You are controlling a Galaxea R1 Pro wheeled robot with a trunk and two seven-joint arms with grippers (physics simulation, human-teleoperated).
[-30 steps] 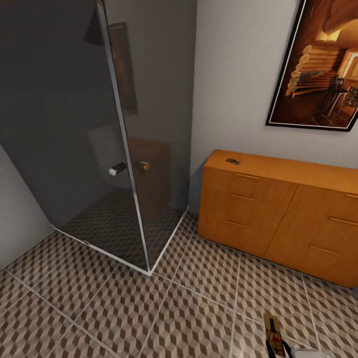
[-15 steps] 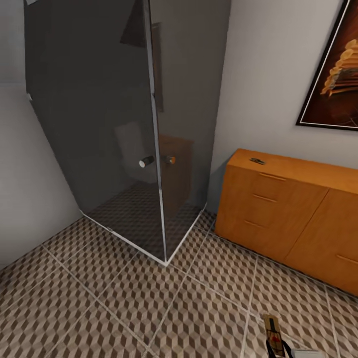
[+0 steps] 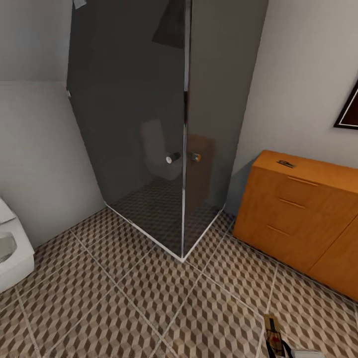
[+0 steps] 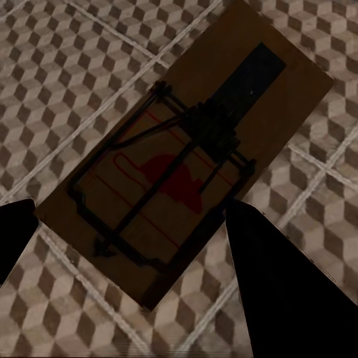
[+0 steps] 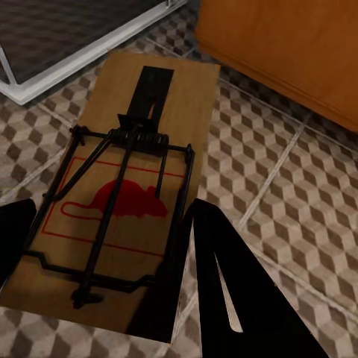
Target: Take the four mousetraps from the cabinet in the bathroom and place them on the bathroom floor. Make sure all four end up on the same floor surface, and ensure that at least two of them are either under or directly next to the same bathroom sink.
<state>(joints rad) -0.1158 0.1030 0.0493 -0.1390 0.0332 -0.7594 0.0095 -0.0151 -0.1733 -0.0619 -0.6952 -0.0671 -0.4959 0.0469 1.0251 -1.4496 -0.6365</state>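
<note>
**Two traps in hand, the sink still out of sight**

Orange-brown wood marks the low cabinet (image 3: 303,214) against the pale wall at the right of the head view, its drawer fronts shut, with one small dark mousetrap (image 3: 286,163) lying on its top near the left end. The cube-patterned brown, beige and grey tiled floor (image 3: 124,303) spreads in front of it, up to a smoked-glass shower enclosure (image 3: 159,124) in the corner. A white ceramic fixture (image 3: 12,248) pokes in at the left edge; too little shows to tell what it is.

Each arm carries a trap. In the left wrist view the left gripper (image 4: 130,261) has its two dark fingers set on either side of a flat brown wooden trap with a wire spring and red mouse print (image 4: 186,179), held above the tiles. In the right wrist view the right gripper (image 5: 104,276) brackets a second such trap (image 5: 123,186) the same way, with the cabinet's base close behind. Whether the fingers press firmly on the plates cannot be told from the pictures.

The risk from here is likely a slip: these plates are thin and caught by their edges, so a jolt while the base turns could shake one loose far from the sink. Dropping both here would also leave none beside the basin.
</note>
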